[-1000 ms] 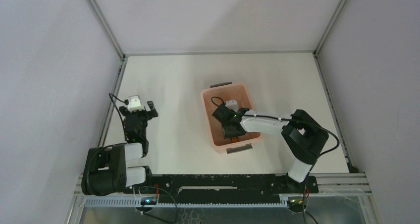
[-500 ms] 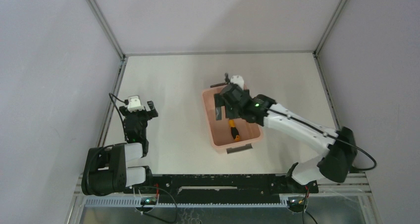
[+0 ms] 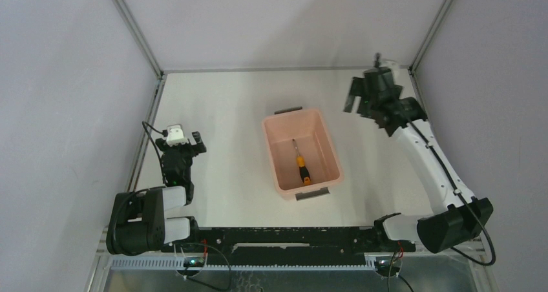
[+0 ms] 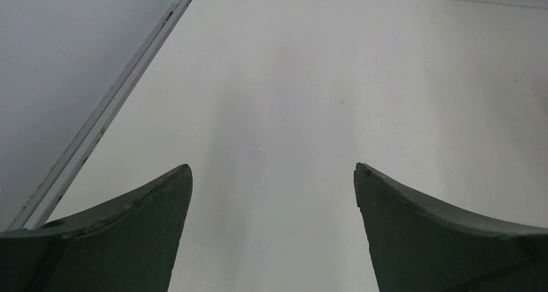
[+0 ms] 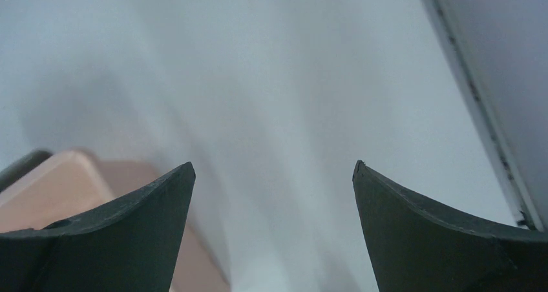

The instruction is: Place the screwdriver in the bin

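Note:
The screwdriver (image 3: 300, 165), orange-yellow and black with a thin dark shaft, lies on the floor of the pale pink bin (image 3: 271, 159) in the middle of the table, handle toward the near end. My right gripper (image 3: 357, 99) is open and empty, raised high to the far right of the bin, well apart from it. In the right wrist view (image 5: 273, 169) its jaws stand wide apart, with a corner of the bin (image 5: 64, 182) at lower left. My left gripper (image 3: 188, 142) is open and empty at the left side, over bare table (image 4: 273, 169).
A metal frame rail (image 3: 150, 121) borders the table on the left and another (image 3: 432, 137) on the right. Grey walls enclose the back and sides. The bin has a dark grey handle at its far end (image 3: 288, 110) and near end (image 3: 311, 193).
My right gripper let go of the screwdriver in the bin, rose out of it and swung far to the back right. The screwdriver now lies in the bin. The left arm has not moved.

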`<state>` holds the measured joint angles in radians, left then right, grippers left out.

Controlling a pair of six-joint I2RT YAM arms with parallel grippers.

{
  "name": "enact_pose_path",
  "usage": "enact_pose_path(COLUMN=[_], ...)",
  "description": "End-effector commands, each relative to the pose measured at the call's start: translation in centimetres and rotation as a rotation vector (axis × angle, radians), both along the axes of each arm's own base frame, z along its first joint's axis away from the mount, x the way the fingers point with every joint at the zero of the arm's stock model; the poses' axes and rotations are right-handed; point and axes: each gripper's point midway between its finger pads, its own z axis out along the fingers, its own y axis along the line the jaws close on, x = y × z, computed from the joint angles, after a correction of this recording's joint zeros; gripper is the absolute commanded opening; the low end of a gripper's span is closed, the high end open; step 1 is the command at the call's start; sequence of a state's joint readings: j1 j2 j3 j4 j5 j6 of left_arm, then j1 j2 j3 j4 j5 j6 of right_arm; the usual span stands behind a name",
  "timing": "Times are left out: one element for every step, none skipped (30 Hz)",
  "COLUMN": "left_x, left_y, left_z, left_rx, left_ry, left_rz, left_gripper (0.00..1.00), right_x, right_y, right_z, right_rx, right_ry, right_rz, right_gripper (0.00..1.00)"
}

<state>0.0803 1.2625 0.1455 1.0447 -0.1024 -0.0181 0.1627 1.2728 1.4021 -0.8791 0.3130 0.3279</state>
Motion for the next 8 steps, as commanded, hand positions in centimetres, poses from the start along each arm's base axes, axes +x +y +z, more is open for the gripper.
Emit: enact_pose_path(left_x=[1.1, 1.0, 1.1, 1.1, 1.0, 1.1, 1.1, 1.1], left_y=[0.0, 0.0, 0.0, 0.0, 0.0, 0.0, 0.0, 0.0], left_z=[2.5, 2.5, 2.5, 2.5, 2.5, 2.5, 2.5, 2.5], left_rx=[0.007, 0.007, 0.007, 0.008, 0.007, 0.007, 0.007, 0.008], left_ry=[-0.072, -0.071, -0.072, -0.072, -0.071, -0.072, -0.073, -0.073], left_rz=[0.001, 0.001, 0.001, 0.001, 0.001, 0.001, 0.000, 0.002], left_gripper=[1.00, 1.00, 1.00, 1.00, 1.00, 1.00, 1.00, 1.00], right_x=[-1.0, -1.0, -1.1, -1.1, -1.0, -1.0, -1.0, -0.9], right_y=[-3.0, -3.5, -3.9, -4.1, -4.1, -3.9, -3.8, -3.6], right_z=[1.1, 1.1, 1.1, 1.2, 1.3, 1.4, 1.6, 1.8], right_rx=[0.000, -0.011, -0.024, -0.029, -0.028, -0.023, -0.017, -0.006], right_ry=[-0.021, -0.021, -0.023, -0.030, -0.037, -0.042, -0.052, -0.063], right_rz=[-0.027, -0.035, -0.042, -0.043, -0.039, -0.032, -0.027, -0.022], right_gripper=[1.00, 1.00, 1.00, 1.00, 1.00, 1.00, 1.00, 1.00])
